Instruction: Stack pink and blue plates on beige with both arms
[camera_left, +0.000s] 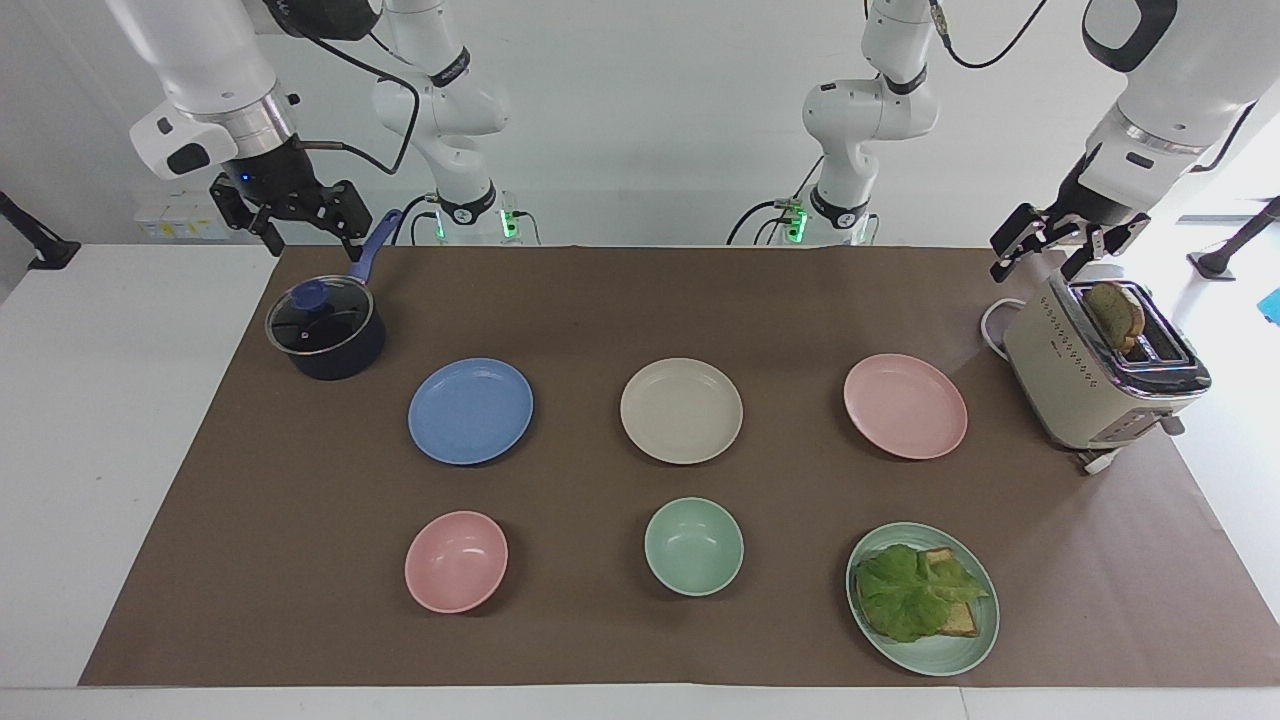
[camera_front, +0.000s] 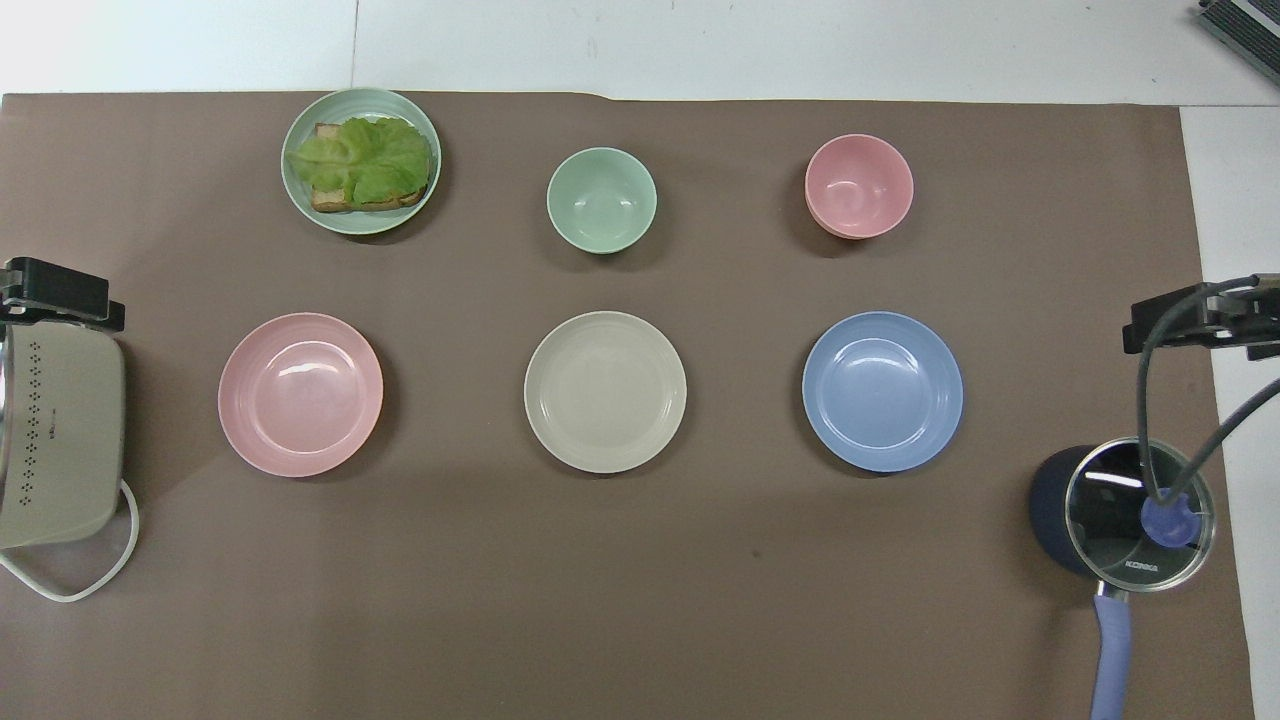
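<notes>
Three equal plates lie in a row on the brown mat. The beige plate (camera_left: 681, 410) (camera_front: 605, 391) is in the middle. The pink plate (camera_left: 905, 405) (camera_front: 300, 394) lies beside it toward the left arm's end, and the blue plate (camera_left: 470, 410) (camera_front: 882, 390) toward the right arm's end. All three are bare and apart from each other. My left gripper (camera_left: 1038, 268) (camera_front: 60, 300) hangs open over the toaster, holding nothing. My right gripper (camera_left: 312, 247) (camera_front: 1200, 325) hangs open near the pot, also holding nothing.
A dark pot (camera_left: 325, 330) (camera_front: 1120, 510) with a glass lid stands at the right arm's end. A beige toaster (camera_left: 1100, 375) (camera_front: 55, 440) holding toast stands at the left arm's end. Farther from the robots are a pink bowl (camera_left: 456, 561) (camera_front: 859, 186), a green bowl (camera_left: 694, 546) (camera_front: 601, 199) and a green plate (camera_left: 965, 645) (camera_front: 300, 205) with lettuce and toast.
</notes>
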